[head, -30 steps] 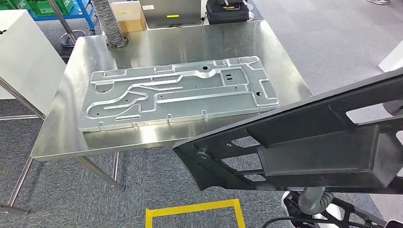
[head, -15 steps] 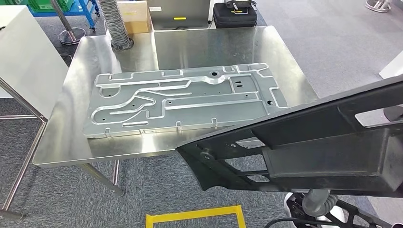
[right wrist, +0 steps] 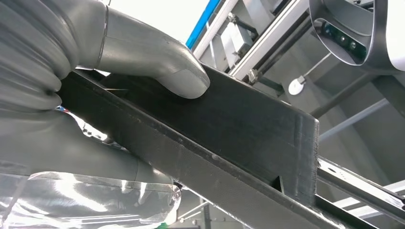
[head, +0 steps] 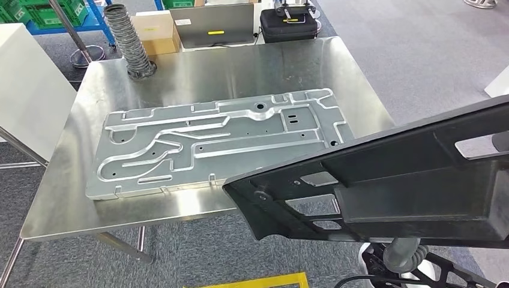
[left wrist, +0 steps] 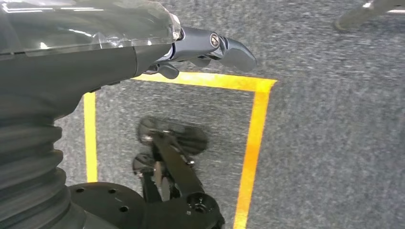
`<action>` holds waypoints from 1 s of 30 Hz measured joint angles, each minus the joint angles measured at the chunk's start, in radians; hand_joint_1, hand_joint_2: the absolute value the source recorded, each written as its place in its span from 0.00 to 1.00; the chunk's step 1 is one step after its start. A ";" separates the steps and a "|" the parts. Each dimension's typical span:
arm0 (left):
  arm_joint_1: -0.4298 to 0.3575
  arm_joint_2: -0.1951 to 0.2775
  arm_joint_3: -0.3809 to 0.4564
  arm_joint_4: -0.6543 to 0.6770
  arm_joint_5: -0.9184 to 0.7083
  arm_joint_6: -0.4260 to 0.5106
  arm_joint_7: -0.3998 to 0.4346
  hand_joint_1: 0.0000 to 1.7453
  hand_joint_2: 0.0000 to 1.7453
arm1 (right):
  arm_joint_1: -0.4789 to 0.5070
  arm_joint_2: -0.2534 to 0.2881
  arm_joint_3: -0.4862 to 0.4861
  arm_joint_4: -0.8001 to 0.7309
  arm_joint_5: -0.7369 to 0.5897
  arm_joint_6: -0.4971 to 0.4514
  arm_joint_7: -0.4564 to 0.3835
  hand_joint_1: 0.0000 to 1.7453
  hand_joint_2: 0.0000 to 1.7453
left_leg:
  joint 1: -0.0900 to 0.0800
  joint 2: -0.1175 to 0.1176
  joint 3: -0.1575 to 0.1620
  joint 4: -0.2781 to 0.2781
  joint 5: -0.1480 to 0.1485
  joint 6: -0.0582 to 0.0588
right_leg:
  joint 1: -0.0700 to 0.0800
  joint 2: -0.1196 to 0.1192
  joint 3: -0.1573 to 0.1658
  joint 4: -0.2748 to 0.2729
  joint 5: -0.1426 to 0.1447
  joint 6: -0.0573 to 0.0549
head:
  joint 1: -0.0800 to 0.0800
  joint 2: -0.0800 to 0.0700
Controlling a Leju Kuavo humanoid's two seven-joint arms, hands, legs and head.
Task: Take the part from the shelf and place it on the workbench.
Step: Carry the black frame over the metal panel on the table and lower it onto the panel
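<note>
1. The workbench (head: 72,198) is covered across its middle by a flat metal plate (head: 210,141).
2. The black part (head: 390,186) is held above its front right corner.
3. The right hand (right wrist: 86,90) is clamped on the part.
4. The left hand (left wrist: 200,47) is seen with fingers extended, holding nothing.

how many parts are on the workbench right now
1: the silver metal plate lies flat across the middle of the workbench. The black part is not on it, held by the right robot hand.

The black part (head: 384,186) runs off the head view's right edge and hides the desk's (head: 252,63) near right corner. In the right wrist view, the right hand's (right wrist: 95,86) fingers lie hidden behind the part.
</note>
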 joint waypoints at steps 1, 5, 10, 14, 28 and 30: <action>0.001 0.001 0.002 0.000 0.000 0.001 0.001 0.00 1.00 | 0.000 0.001 0.000 0.000 0.000 0.000 0.000 1.00 1.00 | -0.002 0.000 0.019 -0.063 0.043 0.006 | 0.001 0.000 0.015 -0.002 -0.012 0.003 | 0.000 0.000; 0.000 0.003 0.005 0.000 0.000 0.003 0.004 0.00 1.00 | -0.001 0.004 0.000 0.002 0.001 -0.007 0.000 1.00 1.00 | -0.013 -0.001 0.069 -0.170 0.059 0.031 | 0.001 0.002 0.039 -0.007 -0.029 0.026 | 0.000 0.000; -0.001 0.003 0.006 0.000 0.001 0.005 0.004 0.00 1.00 | 0.001 0.008 0.000 0.004 0.017 -0.020 0.000 1.00 1.00 | -0.004 -0.005 0.118 -0.202 0.037 0.052 | -0.003 -0.002 -0.078 0.189 -0.053 0.051 | 0.000 0.000; 0.001 0.002 0.012 0.000 0.005 0.006 0.000 0.00 1.00 | 0.005 0.008 0.001 0.007 0.050 -0.079 0.000 1.00 1.00 | -0.003 -0.008 0.158 -0.202 0.006 0.050 | -0.009 -0.003 -0.191 0.261 -0.087 0.057 | 0.000 0.000; -0.002 -0.007 0.050 -0.001 -0.041 -0.019 -0.047 0.00 1.00 | -0.300 -0.194 -0.075 0.445 0.904 -0.823 0.270 1.00 1.00 | 0.000 -0.006 0.033 0.096 -0.158 -0.005 | 0.002 -0.004 -0.124 0.013 0.101 -0.006 | 0.001 0.000; -0.002 -0.007 0.052 -0.001 -0.059 -0.024 -0.050 0.00 1.00 | -0.385 -0.228 -0.046 0.543 1.078 -0.839 0.373 1.00 1.00 | -0.003 -0.006 0.038 0.035 -0.099 0.002 | 0.007 -0.001 -0.122 0.014 0.100 -0.007 | 0.001 0.000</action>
